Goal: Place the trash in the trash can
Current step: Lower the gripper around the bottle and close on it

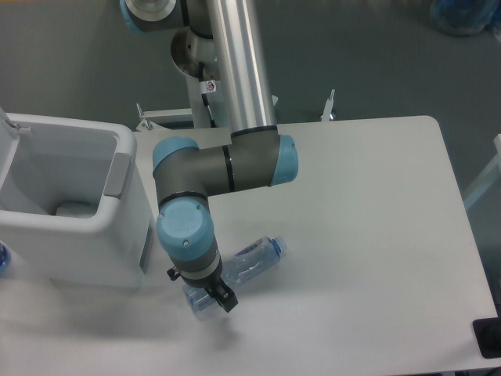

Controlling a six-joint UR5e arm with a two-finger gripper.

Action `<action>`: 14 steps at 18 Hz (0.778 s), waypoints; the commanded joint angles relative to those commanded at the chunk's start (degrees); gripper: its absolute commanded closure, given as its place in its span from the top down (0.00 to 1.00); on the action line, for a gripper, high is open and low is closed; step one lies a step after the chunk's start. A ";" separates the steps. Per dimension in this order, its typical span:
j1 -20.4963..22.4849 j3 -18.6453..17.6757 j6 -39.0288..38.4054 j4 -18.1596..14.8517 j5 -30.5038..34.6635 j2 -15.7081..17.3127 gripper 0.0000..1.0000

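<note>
Camera view: my gripper [205, 288] hovers low over the crushed water bottle [243, 265].
My jaws are open; I should center on its body before closing.

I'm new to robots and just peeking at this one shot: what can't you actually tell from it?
- Gripper: open, but how wide, cannot tell.
- Bottle: its lower end sits under the wrist.
- Trash can: left side cut off by the frame edge; the white thing inside is too blurred to identify.

The arm reaches from 12 o'clock, elbow bent, wrist pointing straight down; the gripper [202, 288] sits low, its jaw spacing hidden beneath the wrist.
</note>
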 joint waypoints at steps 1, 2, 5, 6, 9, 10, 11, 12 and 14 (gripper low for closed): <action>-0.09 0.26 -0.17 0.00 0.09 -0.44 1.00; -0.09 0.35 -0.35 0.09 0.09 -0.71 1.00; -1.14 0.88 -0.35 0.09 2.10 -1.85 1.00; -1.32 0.88 -0.35 0.00 2.98 -1.94 1.00; -1.50 1.14 -0.35 -0.09 4.39 -1.94 0.93; -1.50 1.49 -0.35 -0.26 4.74 -2.03 0.87; -1.50 1.58 -0.26 -0.35 4.83 -2.03 0.81; -1.50 1.67 -0.26 -0.35 4.83 -2.03 0.77; -1.50 1.59 -0.26 -0.70 4.92 -1.94 0.67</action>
